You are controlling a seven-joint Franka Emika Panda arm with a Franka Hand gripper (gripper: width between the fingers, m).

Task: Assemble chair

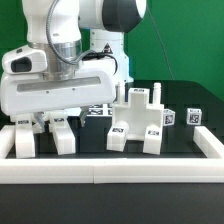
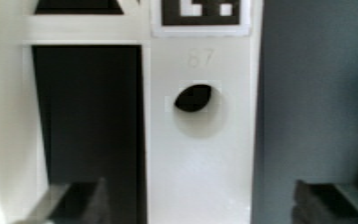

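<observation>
1. Rail [image 1: 110,178]: long, low and white, laid across the black table, with bare table in front of it.
2. Gripper [image 2: 202,200]: found near, at the exterior view's left, low over the table. In the wrist view the fingers [image 2: 78,200] are seen spread apart, one in a dark slot and the other over bare table. A white bar [image 2: 202,150] lies between them and is touched by neither. Nothing is held.
3. Bar: a flat face with one dark hole [image 2: 194,97] and a tag [image 2: 202,12] at one end. It is judged a loose chair part of rigid moulded plastic, light, smooth and probably slippery. A hold across its two long flat sides, clear of the hole, is advised.
4. Two white pieces [image 1: 62,138] are noted under the hand in the exterior view. They are chair parts, not fingers.
5. Chair [image 1: 135,122]: set mid-table, about as far back as the gripper, toward the exterior view's right of it and apart from it. It is a chunky block with posts standing up and tags on its near faces. It is judged partly built, stiff, and light enough to slide if pushed. A round post is the likeliest hold.
6. Two small tagged cubes [image 1: 170,117] are seen farthest back, just beside the chair.
</observation>
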